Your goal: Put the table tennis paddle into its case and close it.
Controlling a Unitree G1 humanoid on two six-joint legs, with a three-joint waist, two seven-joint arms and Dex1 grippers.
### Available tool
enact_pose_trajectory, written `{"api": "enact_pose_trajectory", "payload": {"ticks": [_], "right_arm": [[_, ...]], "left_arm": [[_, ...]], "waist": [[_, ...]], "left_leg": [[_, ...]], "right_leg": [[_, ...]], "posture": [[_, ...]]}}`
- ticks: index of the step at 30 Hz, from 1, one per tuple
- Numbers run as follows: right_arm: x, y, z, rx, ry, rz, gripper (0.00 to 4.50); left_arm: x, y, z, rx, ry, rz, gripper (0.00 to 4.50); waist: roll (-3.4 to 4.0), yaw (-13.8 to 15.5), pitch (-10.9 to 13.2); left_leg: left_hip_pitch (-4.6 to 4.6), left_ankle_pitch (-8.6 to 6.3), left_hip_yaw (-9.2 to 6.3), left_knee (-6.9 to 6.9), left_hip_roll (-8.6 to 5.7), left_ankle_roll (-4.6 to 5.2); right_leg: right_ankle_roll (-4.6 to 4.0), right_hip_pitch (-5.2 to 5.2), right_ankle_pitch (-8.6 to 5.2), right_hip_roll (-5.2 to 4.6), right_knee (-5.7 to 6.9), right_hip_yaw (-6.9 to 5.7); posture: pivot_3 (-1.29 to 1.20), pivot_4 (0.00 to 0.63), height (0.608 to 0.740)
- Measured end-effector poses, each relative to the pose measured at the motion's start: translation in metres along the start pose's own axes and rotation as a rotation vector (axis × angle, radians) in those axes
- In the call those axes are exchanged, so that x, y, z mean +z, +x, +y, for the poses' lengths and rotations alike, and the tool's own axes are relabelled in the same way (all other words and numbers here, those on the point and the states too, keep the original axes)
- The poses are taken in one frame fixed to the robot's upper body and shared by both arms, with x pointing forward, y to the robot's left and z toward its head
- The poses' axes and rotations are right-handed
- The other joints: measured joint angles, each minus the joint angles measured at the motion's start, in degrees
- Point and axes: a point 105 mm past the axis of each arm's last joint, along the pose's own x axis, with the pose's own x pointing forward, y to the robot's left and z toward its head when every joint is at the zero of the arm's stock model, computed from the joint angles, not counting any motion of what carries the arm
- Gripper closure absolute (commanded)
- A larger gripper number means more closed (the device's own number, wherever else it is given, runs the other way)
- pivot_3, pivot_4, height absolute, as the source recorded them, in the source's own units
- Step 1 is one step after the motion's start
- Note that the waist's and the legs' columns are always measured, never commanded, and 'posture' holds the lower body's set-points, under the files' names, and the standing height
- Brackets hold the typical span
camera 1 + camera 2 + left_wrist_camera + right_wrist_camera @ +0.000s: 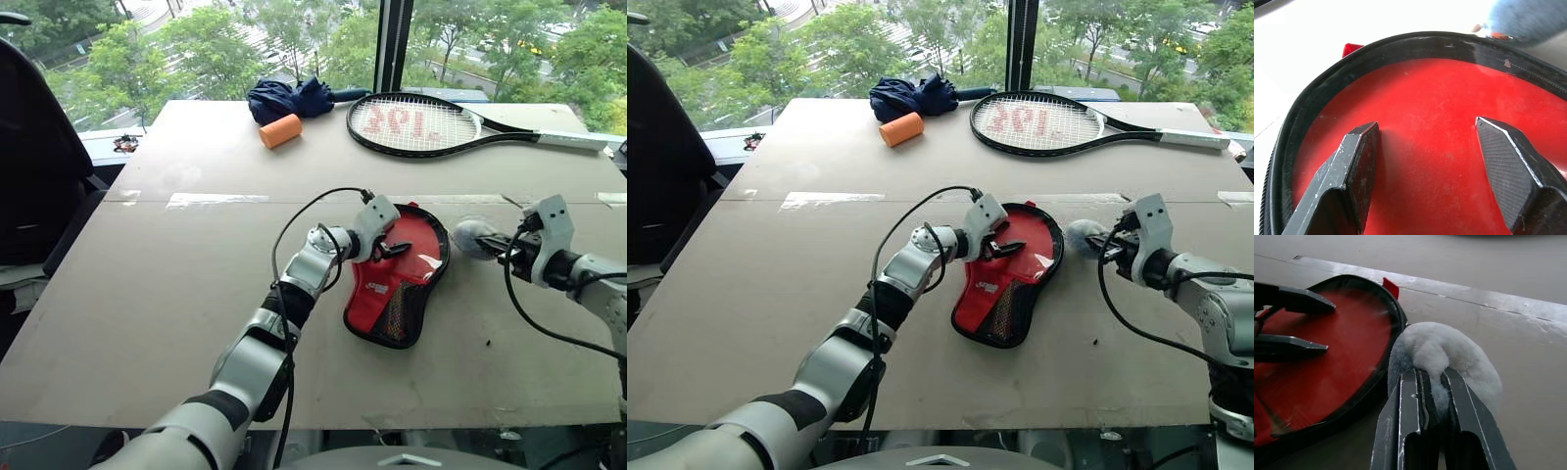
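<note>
1. On the left, my left gripper (392,251) hangs spread wide and empty over the case (397,279), one black finger (1349,171) either side of bare red, gripping nothing. The arm reaches in from the near left, forearm angled across the table (196,255), wrist tipped slightly down toward the pouch's round head.

2. At centre, the table tennis paddle (1440,147) lies inside the case, its red face showing through the clear side within the black zip rim. I cannot tell how far the zip has run.

3. On the right, my right gripper (1436,382) is pinched tight on the plush fish charm (1449,357), just beside the case's rounded edge, arm bent in from the right, fingers pointing left and a little down.

4. To close well, I judge the left gripper should press the case flat while the right draws the charm steadily along the rim, keeping the pull in line with the zip.
</note>
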Motion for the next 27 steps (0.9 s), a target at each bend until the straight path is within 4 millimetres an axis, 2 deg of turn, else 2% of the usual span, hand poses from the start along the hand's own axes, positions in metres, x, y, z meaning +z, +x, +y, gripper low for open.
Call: {"api": "enact_pose_trajectory", "payload": {"ticks": [5, 9, 13, 16, 22, 27], "right_arm": [[-0.016, -0.022, 0.022, 0.099, 0.016, 0.081, 4.49], [-0.025, -0.031, 0.04, 0.183, 0.036, 0.116, 4.49], [-0.036, -0.044, 0.064, 0.293, 0.065, 0.152, 4.49], [-0.05, -0.057, 0.093, 0.418, 0.092, 0.206, 4.49], [-0.058, -0.071, 0.116, 0.525, 0.101, 0.26, 4.49], [-0.078, -0.096, 0.144, 0.684, 0.12, 0.404, 4.49]], "left_arm": [[-0.001, 0.001, 0.001, 0.0, 0.0, 0.0, 1.33], [-0.001, 0.001, 0.001, 0.002, 0.0, 0.0, 1.33], [-0.001, 0.001, 0.002, 0.001, -0.001, 0.003, 1.33], [-0.002, 0.001, 0.003, 0.003, -0.001, 0.004, 1.33], [-0.001, 0.002, 0.003, 0.002, 0.002, 0.001, 1.33], [-0.001, 0.001, 0.005, 0.011, 0.0, -0.001, 1.33]], "waist": [[-0.21, 0.07, -0.11], [-0.23, 0.11, -0.11], [-0.34, 0.14, -0.14], [-0.41, 0.1, -0.17], [-0.58, 0.29, -0.24], [-0.74, 0.58, -0.19]], "left_leg": [[0.0, 0.0, -0.05, 0.0, 0.0, 0.0], [-0.02, 0.0, -0.07, 0.0, 0.01, 0.0], [-0.02, 0.0, -0.11, 0.0, 0.01, 0.0], [-0.03, 0.0, -0.13, 0.0, 0.02, 0.0], [-0.07, 0.0, -0.19, -0.01, 0.02, -0.01], [-0.09, -0.01, -0.2, -0.05, 0.03, -0.01]], "right_leg": [[0.01, 0.01, -0.01, 0.01, -0.01, -0.04], [0.01, 0.01, -0.02, 0.01, -0.01, -0.07], [0.07, 0.02, -0.05, 0.01, -0.02, -0.1], [0.2, 0.02, -0.13, 0.02, -0.03, -0.12], [0.24, 0.01, -0.16, 0.01, -0.06, -0.19], [0.26, 0.01, -0.18, 0.01, -0.11, -0.22]], "posture": [[0.0, 0.15, 0.74], [0.0, 0.15, 0.74], [0.0, 0.15, 0.74], [0.0, 0.15, 0.74], [0.0, 0.15, 0.74], [0.0, 0.15, 0.74]]}}
